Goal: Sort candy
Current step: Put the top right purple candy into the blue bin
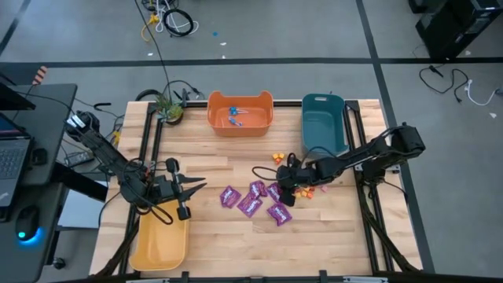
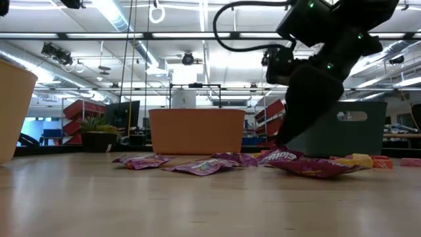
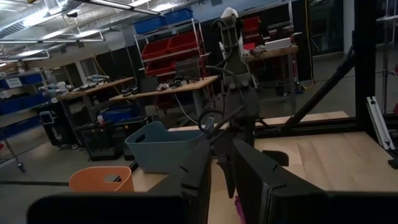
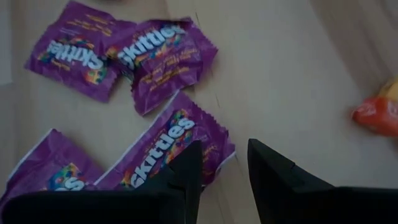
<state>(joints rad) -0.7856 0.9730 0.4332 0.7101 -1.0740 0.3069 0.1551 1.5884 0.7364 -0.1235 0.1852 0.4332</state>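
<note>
High view shows you the left hand point(image 1: 196, 186) hovering beside the flat yellow plastic bin point(image 1: 159, 245) at the pale wooden desk's point(image 1: 212, 244) near-left edge, fingers slightly apart and empty. Bare planks separate it from the shiny purple flat candy packets point(image 1: 253, 201) mid-desk. Your right hand point(image 1: 284, 191) sits low over those packets, fingers parted, gripping nothing. Small orange wrapped pieces point(image 1: 278, 158) lie just beyond, before the teal plastic bin point(image 1: 324, 126).

Purple packets point(image 4: 163, 55) w/ white lettering, rainbow specks; orange bin point(image 1: 240, 113); teal bin point(image 1: 324, 126); yellow bin point(image 1: 161, 244).
</note>
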